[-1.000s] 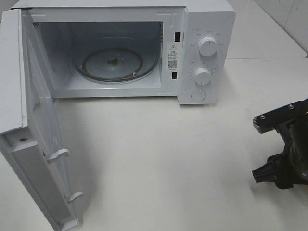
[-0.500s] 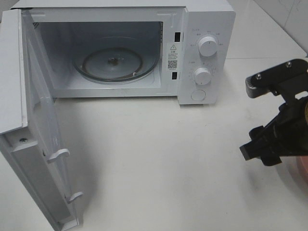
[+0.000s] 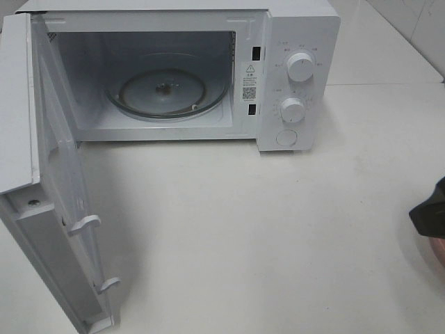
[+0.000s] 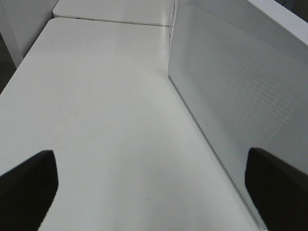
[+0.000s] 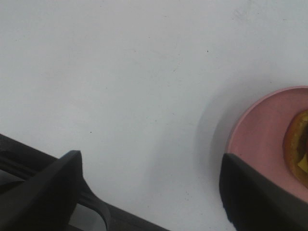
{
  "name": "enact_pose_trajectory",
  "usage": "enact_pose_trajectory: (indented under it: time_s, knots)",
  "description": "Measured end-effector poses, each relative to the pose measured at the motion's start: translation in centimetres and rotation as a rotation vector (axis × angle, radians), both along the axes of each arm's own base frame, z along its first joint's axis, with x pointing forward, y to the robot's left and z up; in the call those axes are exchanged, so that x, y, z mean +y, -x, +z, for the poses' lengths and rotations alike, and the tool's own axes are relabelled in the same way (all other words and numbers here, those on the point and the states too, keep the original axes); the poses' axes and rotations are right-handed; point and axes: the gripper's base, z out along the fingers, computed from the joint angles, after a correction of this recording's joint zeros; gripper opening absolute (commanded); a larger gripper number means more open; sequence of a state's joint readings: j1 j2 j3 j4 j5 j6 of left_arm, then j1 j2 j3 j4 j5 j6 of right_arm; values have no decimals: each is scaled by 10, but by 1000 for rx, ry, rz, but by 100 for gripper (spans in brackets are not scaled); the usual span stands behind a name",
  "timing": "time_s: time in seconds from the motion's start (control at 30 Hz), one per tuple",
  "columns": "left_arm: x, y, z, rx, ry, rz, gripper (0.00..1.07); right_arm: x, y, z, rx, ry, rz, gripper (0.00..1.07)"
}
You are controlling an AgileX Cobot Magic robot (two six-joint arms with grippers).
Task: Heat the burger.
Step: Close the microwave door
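Microwave (image 3: 208, 69) stands at the back of the white table (image 3: 243, 223), its door (image 3: 49, 209) swung fully out toward the left side, cavity exposed, glass turntable (image 3: 163, 90) bare. Door is likely left wide so a loaded plate can pass in with no obstruction.

Burger (image 5: 299, 147) sits on a pink plate (image 5: 262, 139), seen only in the right wrist view: a sliver of brown bun edge with a bit of yellow at the frame border, rest cut off. In the exterior high view only a pink trace shows at the far right edge under the dark arm part, so the burger is at the right side of the table, well apart from the microwave and not yet inside.

Right gripper (image 5: 149, 192): both fingers in view, spread wide apart, nothing between them. One finger overlaps the plate rim in the picture; contact cannot be told. The spread probably suits taking the plate by its edge rather than squeezing the tall burger.

Left gripper (image 4: 154, 187): 2 finger tips at the frame corners, wide apart, empty, hanging over bare table just beside the perforated outer face of the open door. Probably parked there to handle the door once the plate is in.

Task judged at its start: pickup not done, 2 knobs (image 3: 300, 66) untouched by either arm.
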State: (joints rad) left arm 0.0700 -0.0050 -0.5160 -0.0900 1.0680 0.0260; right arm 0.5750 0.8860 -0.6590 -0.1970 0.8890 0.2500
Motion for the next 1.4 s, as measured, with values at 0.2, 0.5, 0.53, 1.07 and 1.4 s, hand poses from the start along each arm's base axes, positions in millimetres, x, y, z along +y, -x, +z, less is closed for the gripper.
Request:
enact_pose_trajectory:
  time_s: [0.2,0.5,0.53,1.07,1.4]
  knots:
    - [0,0,0,0,0,0,98,-12,18,14,-78,-39,11,76]
    - [0,0,0,0,0,0,98,-38,55,17,-182,-82,18,76]
    - [0,0,0,0,0,0,98,-44,61,13,-195,-88,-8,76]
    - [0,0,0,0,0,0,98,-63,100,4,-354,-180,-179,76]
    - [0,0,0,0,0,0,98,-64,131,4,-551,-195,-279,76]
